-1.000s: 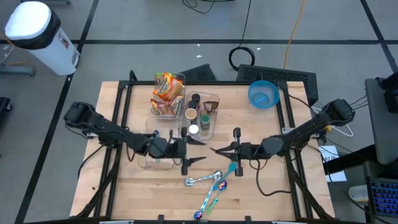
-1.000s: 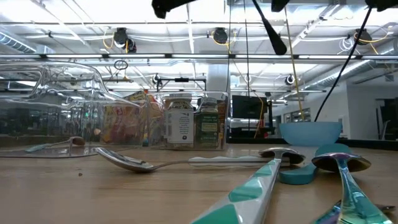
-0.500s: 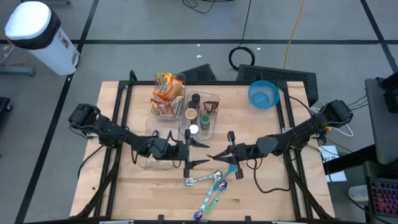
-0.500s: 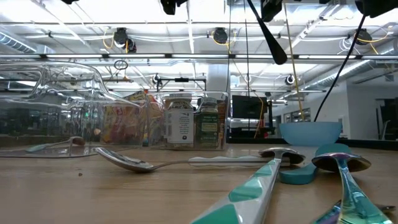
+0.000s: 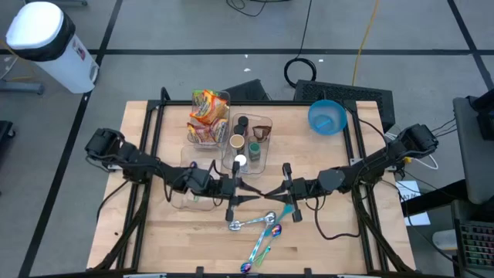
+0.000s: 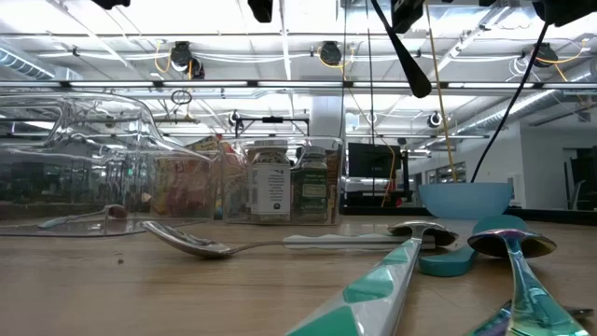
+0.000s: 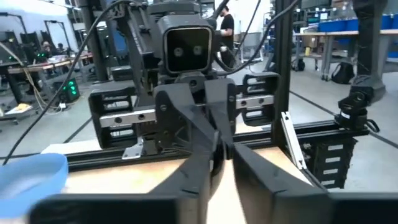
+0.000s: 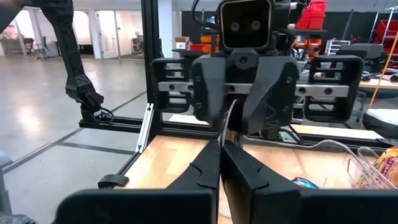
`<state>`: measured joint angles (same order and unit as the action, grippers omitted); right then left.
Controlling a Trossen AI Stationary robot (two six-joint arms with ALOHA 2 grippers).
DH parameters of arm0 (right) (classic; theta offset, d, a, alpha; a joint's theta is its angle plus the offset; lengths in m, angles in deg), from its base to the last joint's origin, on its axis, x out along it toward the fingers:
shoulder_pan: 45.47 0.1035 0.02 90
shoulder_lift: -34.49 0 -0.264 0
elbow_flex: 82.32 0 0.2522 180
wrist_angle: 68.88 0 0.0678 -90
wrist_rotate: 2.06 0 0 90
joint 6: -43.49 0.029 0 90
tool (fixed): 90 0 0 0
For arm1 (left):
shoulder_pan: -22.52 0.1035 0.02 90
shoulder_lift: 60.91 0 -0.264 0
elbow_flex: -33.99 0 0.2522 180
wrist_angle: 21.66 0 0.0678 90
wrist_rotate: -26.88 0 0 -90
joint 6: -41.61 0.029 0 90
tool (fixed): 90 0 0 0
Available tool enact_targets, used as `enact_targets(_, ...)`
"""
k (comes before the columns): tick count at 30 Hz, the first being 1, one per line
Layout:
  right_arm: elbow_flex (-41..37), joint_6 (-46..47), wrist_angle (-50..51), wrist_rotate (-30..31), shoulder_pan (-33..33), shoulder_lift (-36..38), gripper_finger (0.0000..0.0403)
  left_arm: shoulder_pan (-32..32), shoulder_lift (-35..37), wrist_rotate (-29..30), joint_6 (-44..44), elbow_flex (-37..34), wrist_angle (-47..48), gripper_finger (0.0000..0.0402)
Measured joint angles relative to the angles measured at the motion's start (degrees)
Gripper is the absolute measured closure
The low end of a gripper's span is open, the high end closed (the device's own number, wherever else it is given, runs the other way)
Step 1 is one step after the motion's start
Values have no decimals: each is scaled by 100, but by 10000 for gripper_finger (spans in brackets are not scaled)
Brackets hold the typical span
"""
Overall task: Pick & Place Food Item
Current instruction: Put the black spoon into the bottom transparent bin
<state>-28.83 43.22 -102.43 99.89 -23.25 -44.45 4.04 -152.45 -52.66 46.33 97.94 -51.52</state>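
Orange and yellow food packets (image 5: 207, 116) stand in a clear bin at the table's far side. Beside them, small jars (image 5: 245, 143) stand in a second clear bin. A blue bowl (image 5: 326, 116) sits at the far right. My left gripper (image 5: 253, 191) and my right gripper (image 5: 268, 191) face each other above the table's middle, tip to tip, the right one shut, the left one nearly shut, both empty. Each shows head-on in the other's wrist view, the right gripper (image 7: 214, 134) and the left gripper (image 8: 222, 134). I cannot tell whether their tips touch.
A clear, empty container (image 5: 189, 189) lies under my left arm. Metal spoons (image 5: 253, 224) and a teal-handled spoon (image 5: 287, 210) lie near the front, just below the grippers. In the low view the spoons (image 6: 196, 245) lie close to the camera.
My left gripper's fingers, spread apart a second ago, have nearly come together. My right gripper has moved a little down and toward the table's front. Nothing on the table has moved.
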Motion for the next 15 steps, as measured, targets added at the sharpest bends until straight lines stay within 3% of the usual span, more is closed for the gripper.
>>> enact_targets(5, 2, 55, -23, -71, -59, -56, 402, 73, 9, -136, -238, 0, 27, 391)
enact_targets(11, 4, 81, 45, -58, -92, -52, 395, 89, 37, -274, -338, -4, 104, 394)
enact_targets(15, 10, 130, 79, 145, -57, 9, 364, 1, 596, 33, -621, -4, 983, 396)
